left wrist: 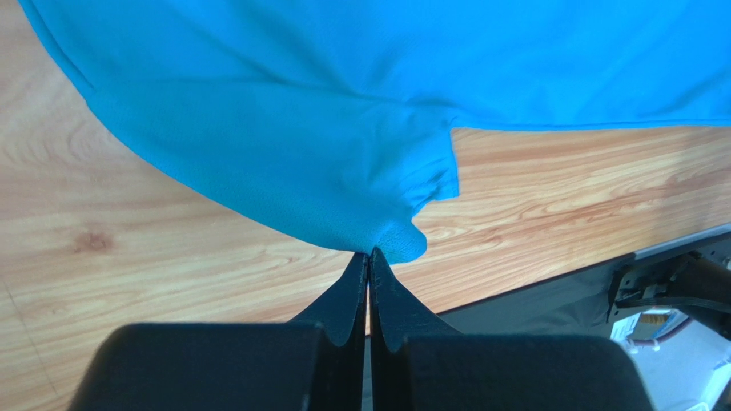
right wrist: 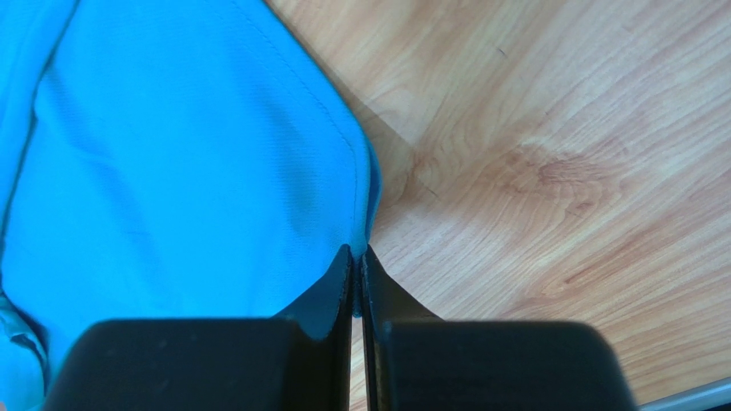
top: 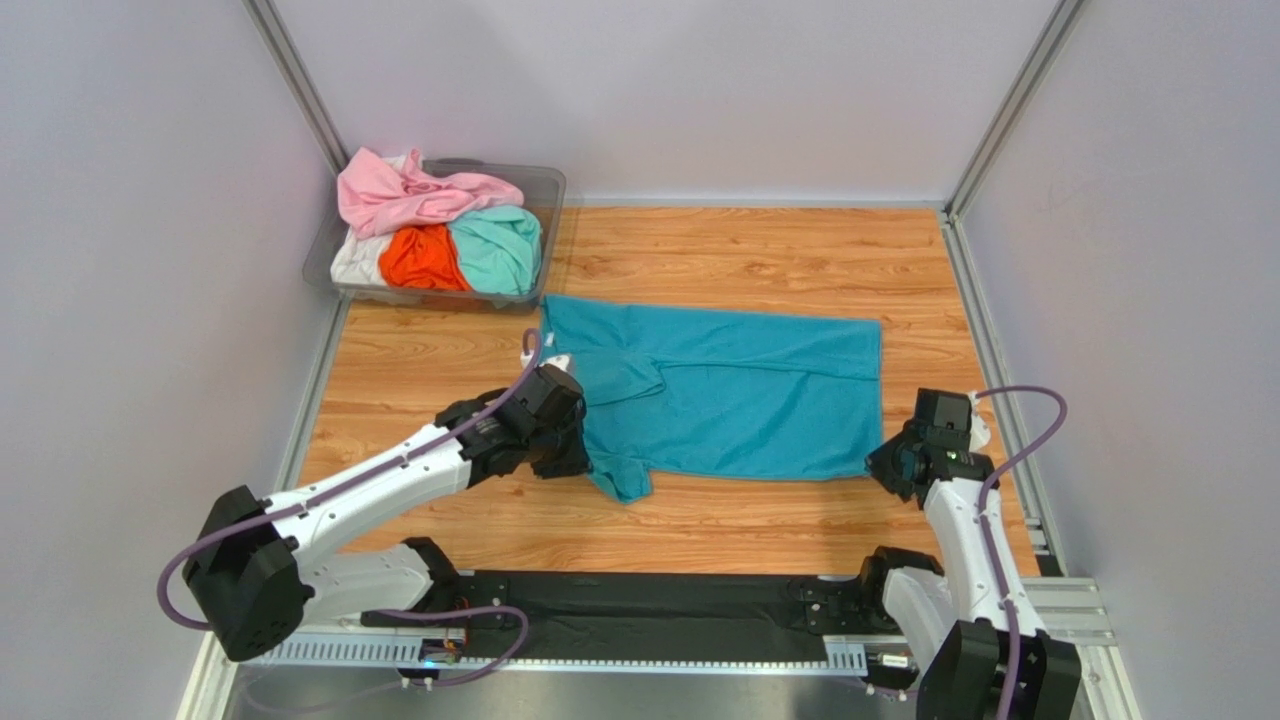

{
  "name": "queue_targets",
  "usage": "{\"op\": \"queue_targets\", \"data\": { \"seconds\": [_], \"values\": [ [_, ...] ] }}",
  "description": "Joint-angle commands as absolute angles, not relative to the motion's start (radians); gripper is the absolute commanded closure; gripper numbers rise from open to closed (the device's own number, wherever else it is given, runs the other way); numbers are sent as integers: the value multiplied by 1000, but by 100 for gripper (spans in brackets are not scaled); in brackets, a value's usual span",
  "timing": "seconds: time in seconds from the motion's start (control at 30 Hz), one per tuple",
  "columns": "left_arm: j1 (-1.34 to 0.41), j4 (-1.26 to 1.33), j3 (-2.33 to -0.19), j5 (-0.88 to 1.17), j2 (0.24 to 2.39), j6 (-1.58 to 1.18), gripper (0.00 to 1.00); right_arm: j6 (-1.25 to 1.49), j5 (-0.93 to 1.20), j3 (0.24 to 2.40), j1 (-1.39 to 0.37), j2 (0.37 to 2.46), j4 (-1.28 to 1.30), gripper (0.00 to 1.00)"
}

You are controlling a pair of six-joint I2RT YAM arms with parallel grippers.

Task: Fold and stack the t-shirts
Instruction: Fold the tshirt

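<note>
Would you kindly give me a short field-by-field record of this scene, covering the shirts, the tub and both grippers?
teal shirt: laid out flat on the table
left gripper: shut, pinching the edge of the teal shirt's near sleeve
right gripper: shut, pinching the teal shirt's near right corner
tub: clear plastic, at the far left corner
in the tub: pink shirt, orange shirt, mint shirt, white shirt, all crumpled
folded stack: none visible yet
</note>
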State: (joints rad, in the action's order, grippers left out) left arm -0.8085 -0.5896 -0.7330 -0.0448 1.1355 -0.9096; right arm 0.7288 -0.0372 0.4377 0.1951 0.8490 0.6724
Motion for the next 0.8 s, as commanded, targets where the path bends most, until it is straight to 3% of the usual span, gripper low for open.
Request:
{"op": "queue_targets", "data": {
  "seconds": [0.0, 0.77],
  "values": [
    [-792, -575, -807, -84, 1157, -847, 100, 686, -17, 505, 195, 868, 669, 100],
    [-568, -486, -1088, -8, 1361, -693, 100, 578, 40, 808, 176, 1167, 672, 100]
  ]
}}
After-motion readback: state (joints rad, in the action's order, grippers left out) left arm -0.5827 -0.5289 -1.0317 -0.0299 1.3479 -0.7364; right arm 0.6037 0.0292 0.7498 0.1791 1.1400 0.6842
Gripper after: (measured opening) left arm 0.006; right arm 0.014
